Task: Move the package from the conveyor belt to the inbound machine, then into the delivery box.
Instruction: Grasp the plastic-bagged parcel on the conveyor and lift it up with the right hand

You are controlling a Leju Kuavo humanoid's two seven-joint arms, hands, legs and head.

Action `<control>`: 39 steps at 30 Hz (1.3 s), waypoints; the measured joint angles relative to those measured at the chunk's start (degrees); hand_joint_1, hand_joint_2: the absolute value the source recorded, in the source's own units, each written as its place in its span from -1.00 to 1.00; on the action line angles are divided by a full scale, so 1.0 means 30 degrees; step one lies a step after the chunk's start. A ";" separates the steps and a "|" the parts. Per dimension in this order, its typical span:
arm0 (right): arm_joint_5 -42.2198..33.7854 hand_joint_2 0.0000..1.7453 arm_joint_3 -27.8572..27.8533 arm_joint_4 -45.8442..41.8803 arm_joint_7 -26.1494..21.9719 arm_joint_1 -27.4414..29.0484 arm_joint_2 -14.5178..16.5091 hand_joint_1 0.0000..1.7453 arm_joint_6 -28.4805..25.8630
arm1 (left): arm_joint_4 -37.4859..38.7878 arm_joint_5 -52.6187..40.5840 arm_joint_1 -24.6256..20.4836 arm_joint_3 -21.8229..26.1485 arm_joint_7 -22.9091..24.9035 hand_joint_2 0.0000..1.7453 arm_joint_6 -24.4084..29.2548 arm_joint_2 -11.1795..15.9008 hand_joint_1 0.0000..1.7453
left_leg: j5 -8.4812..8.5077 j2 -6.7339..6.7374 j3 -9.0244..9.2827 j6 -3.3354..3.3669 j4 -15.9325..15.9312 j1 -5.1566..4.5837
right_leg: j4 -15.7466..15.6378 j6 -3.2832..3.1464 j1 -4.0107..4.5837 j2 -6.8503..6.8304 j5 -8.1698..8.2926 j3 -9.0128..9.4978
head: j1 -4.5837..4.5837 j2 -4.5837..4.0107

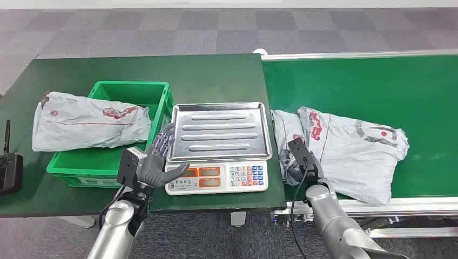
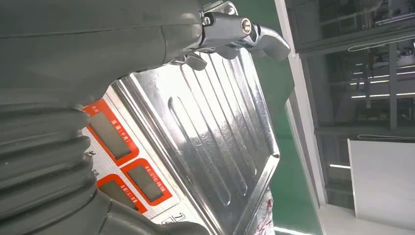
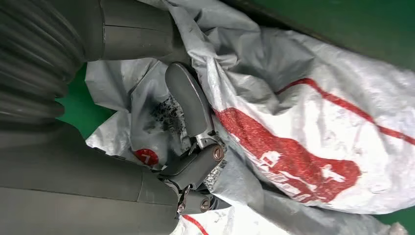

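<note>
Right hand (image 1: 298, 162) lies on the near left end of the grey package (image 1: 345, 148), and in the right wrist view its fingers (image 3: 188, 100) press into the crumpled plastic (image 3: 303, 122) and hold a fold of it. Left hand (image 1: 156, 162) is beside the near left corner of the scale (image 1: 219, 148), fingers spread and holding nothing; the thumb (image 1: 178, 170) touches the front of the scale.

The conveyor belt (image 1: 367, 81) takes the right side, and the package lies on it at its near left edge, close to the scale. The green table (image 1: 205, 75) is on the left. On the table, the green box (image 1: 105, 159) stands near the left edge, with a second grey bag (image 1: 86, 124) lying across its far left rim. The scale stands at the right edge of the table, between the box and the belt, and its steel tray (image 2: 210, 127) is bare. A small black device (image 1: 9, 170) lies at the left edge of the table.
</note>
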 joint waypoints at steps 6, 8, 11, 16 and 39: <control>-0.0033 1.00 -0.0033 0.0000 -0.0149 -0.0234 0.0071 1.00 0.0089 | 0.0009 0.0000 -0.0077 0.0000 0.0000 1.00 0.0000 0.0000 -1.00 | 0.0000 0.0000 0.0001 0.0000 0.0000 0.0000 | 0.0000 -0.0001 0.0000 0.0000 0.0001 0.0000 | 0.0000 0.0000; -0.0142 1.00 -0.0104 0.0000 -0.0304 -0.0301 0.0073 1.00 0.0089 | 0.0018 0.0000 -0.0103 0.0000 0.0000 1.00 0.0000 0.0000 -1.00 | 0.0000 0.0001 0.0001 0.0000 0.0000 0.0000 | 0.0000 -0.0001 0.0000 0.0001 0.0001 -0.0001 | 0.0000 0.0000; -0.0364 1.00 -0.0244 0.0000 -0.0505 -0.0361 0.0073 1.00 0.0100 | 0.0077 0.0000 -0.0163 0.0000 -0.0005 1.00 -0.0007 0.0007 -1.00 | 0.0000 0.0001 0.0001 0.0000 0.0000 0.0000 | 0.0000 -0.0001 0.0000 0.0002 0.0001 -0.0002 | 0.0000 0.0000; -0.0643 1.00 -0.0428 0.0000 -0.0740 -0.0372 0.0073 1.00 0.0142 | 0.0182 0.0004 -0.0245 0.0000 -0.0049 1.00 -0.0042 0.0015 -1.00 | -0.0001 0.0005 0.0001 -0.0002 0.0000 0.0001 | 0.0000 -0.0001 0.0000 0.0008 0.0001 -0.0007 | 0.0000 0.0000; -0.0225 1.00 -0.0757 -0.1263 -0.4481 -0.1618 0.0097 1.00 -0.2441 | 0.0390 0.0062 -0.0201 0.0000 -0.0124 1.00 0.0179 0.0022 -1.00 | 0.0001 -0.0004 -0.0008 -0.0002 0.0000 -0.0001 | 0.0002 -0.0001 -0.0002 0.0003 0.0006 -0.0003 | 0.0000 0.0000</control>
